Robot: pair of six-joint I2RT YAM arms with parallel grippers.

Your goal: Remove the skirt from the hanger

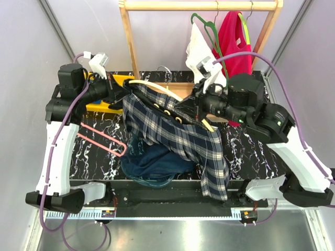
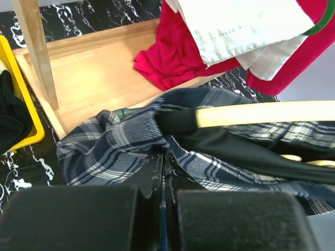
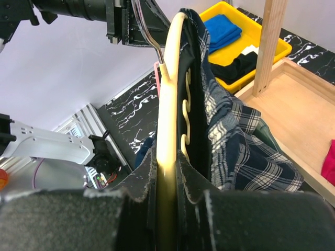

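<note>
left gripper (image 2: 163, 178) clenched on plaid skirt (image 1: 180, 137) fabric, center-left of top view. right gripper (image 3: 167, 180) clamps wooden hanger (image 3: 168, 104) mid-frame, skirt draped over it.

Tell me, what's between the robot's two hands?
In the top view, the cream hanger, with the plaid skirt draped over it, stretches from the left gripper to the right gripper.
</note>
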